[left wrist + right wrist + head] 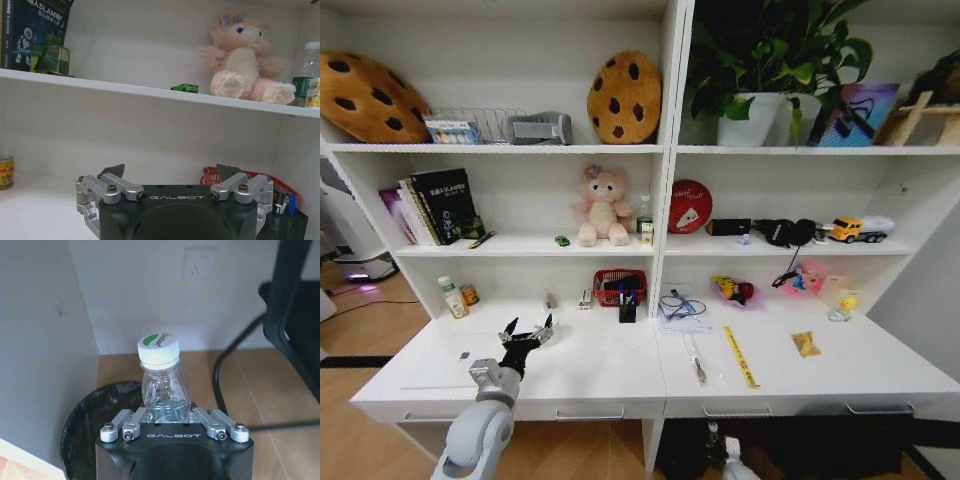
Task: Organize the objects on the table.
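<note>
From the head camera, the left tool (527, 331) hangs well above the left half of the white table (610, 375), its two dark fingers spread wide with nothing between them. A tiny green car (562, 240) sits on the shelf above, just left of the pink bear (602, 206). On the right half of the table a marker pen (697, 364) lies beside a yellow strip (740, 356). A red basket (619, 286) stands at the back of the table near the middle.

From the left wrist, the left tool (172, 171) is open and empty, facing the back wall. The green car (184, 88) rests on the shelf edge above it, next to the bear (244, 57).

From the right wrist, the right tool (167, 415) is clamped around a clear bottle (162, 379) with a white and green cap, held over a black-lined bin (95, 427) on the floor.
</note>
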You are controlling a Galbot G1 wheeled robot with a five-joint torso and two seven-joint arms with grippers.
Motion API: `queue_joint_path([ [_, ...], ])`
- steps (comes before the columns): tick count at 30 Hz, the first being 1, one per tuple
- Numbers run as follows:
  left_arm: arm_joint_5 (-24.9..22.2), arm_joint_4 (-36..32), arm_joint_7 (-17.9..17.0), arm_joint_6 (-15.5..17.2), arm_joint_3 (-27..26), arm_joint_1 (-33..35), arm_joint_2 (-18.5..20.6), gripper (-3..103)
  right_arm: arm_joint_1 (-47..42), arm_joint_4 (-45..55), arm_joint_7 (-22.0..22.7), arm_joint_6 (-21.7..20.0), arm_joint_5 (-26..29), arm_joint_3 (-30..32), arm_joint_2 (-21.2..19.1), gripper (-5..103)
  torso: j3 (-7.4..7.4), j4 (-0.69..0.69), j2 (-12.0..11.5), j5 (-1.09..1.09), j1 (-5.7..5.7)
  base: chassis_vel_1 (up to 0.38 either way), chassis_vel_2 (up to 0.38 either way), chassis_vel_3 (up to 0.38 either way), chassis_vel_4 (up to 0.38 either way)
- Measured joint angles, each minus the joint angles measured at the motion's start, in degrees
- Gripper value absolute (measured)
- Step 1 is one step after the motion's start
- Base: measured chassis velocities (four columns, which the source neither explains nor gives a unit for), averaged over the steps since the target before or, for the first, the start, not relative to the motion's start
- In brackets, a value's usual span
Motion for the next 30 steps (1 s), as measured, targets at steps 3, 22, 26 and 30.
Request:
queue_joint_path([
  [3, 0.0, 0.0, 0.0, 0.0, 0.0, 0.0, 0.0, 100, 1.3, -1.7, -0.5, 2.3, -2.6, -0.1, 0.1, 27, 0.0, 0.0, 0.0, -0.01, 0.0, 0.0, 0.0, 0.0, 0.0],
  [22, 0.0, 0.0, 0.0, 0.0, 0.0, 0.0, 0.0, 100, 3.2, -1.4, 0.8, 1.5, -6.4, -0.1, 1.4, 62, 0.0, 0.0, 0.0, 0.0, 0.0, 0.0, 0.0, 0.0, 0.0],
  [26, 0.0, 0.0, 0.0, 0.0, 0.0, 0.0, 0.0, 100, 3.1, -0.9, 1.0, 1.1, -6.4, -0.1, 1.4, 74, 0.0, -0.01, 0.0, 0.0, 0.0, 0.0, 0.0, 0.0, 0.0],
  [30, 0.0, 0.0, 0.0, 0.0, 0.0, 0.0, 0.0, 100, 2.1, 1.4, 1.9, -0.2, -6.7, -0.1, 1.4, 95, 0.01, -0.02, 0.0, 0.01, 0.01, 0.0, 0.0, 0.0, 0.0],
])
